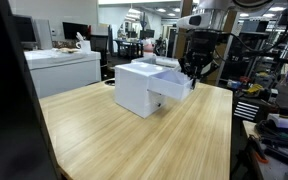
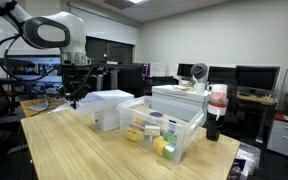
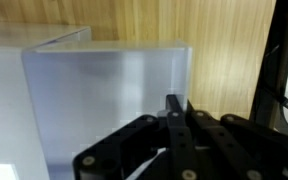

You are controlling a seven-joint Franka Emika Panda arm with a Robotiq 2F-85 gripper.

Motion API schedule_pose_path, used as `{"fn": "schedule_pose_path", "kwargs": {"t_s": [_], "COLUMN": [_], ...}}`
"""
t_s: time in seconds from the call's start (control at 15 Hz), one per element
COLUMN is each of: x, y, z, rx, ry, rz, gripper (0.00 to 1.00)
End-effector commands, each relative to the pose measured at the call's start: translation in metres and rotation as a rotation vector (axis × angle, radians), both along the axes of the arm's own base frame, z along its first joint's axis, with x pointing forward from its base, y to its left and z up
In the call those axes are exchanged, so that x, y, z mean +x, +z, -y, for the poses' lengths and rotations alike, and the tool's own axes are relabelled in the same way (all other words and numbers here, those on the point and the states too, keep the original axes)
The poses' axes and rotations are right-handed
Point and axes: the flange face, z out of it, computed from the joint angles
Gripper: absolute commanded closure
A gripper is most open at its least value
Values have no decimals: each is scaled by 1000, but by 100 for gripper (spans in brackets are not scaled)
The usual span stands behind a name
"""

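A white box (image 1: 139, 88) with a drawer (image 1: 172, 84) pulled partly out stands on the wooden table (image 1: 134, 140). My gripper (image 1: 191, 72) hangs just above the far end of that drawer, fingers closed on its thin front wall. In an exterior view the gripper (image 2: 76, 98) is at the side of the white box (image 2: 106, 108). The wrist view shows the shut fingertips (image 3: 174, 108) on the front wall of the drawer, with bare table wood (image 3: 224, 40) beyond.
A clear plastic bin (image 2: 169, 135) with several small colourful items sits beside the white box. A dark bottle with a red top (image 2: 216, 110) stands at the table's edge. Desks, monitors and chairs surround the table.
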Motion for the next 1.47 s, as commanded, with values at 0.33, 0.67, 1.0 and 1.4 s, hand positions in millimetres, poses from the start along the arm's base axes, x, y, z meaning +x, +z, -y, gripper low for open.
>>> {"fn": "schedule_pose_path", "kwargs": {"t_s": [0.33,0.67,1.0,1.4], "x": [15,19,21,26], "y": [-12,-11,-12,13], "z": [3,3,4,2], "rx": [-31,-31,-31,-18], "ry": [-16,-24,-27,-71], "rz": [81,85,90,69], "gripper": [99,98,52,11]}}
